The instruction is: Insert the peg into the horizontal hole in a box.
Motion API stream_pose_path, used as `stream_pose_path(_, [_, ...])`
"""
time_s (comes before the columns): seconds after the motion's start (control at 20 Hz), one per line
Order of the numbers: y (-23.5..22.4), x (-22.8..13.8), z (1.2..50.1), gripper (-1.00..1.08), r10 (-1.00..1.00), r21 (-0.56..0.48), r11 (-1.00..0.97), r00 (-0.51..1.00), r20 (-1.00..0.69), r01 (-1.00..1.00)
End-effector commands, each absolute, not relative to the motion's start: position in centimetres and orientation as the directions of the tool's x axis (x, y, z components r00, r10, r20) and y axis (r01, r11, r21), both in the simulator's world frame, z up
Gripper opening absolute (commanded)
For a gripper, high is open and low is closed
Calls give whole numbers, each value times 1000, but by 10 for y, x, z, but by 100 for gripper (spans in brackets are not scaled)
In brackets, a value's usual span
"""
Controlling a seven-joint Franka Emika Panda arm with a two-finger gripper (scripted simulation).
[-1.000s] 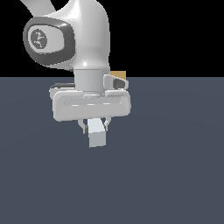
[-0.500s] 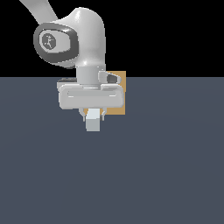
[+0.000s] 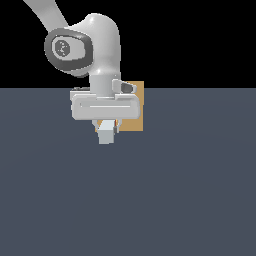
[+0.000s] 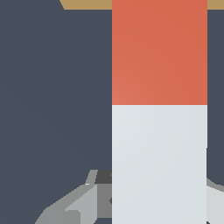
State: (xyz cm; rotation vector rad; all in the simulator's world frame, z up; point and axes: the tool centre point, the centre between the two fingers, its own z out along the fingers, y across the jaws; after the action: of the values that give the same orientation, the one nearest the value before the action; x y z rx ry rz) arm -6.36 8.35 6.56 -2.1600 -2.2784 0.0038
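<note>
Lining the peg up with the box

Gripping the peg on its pale end, the claw is clamped across the bar, which runs straight out ahead with the red end leading. The box sits just beyond that tip, on the table. The hole is hidden behind the hand, so whether the peg's long axis meets it cannot be told.

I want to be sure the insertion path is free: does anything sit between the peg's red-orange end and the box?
Nothing visible does. In the wrist view the peg, held by the gripper, points its red-orange end straight at the box, with only bare floor beside it. The hole is hidden behind the peg and arm in both views.
</note>
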Motion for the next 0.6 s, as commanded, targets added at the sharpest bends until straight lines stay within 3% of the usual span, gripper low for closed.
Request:
stream_pose_path(0.0, [86, -62, 67, -100, 999, 0, 47, -47, 0, 999])
stream_pose_path(0.55, [83, -61, 67, -100, 999, 0, 52, -52, 0, 999])
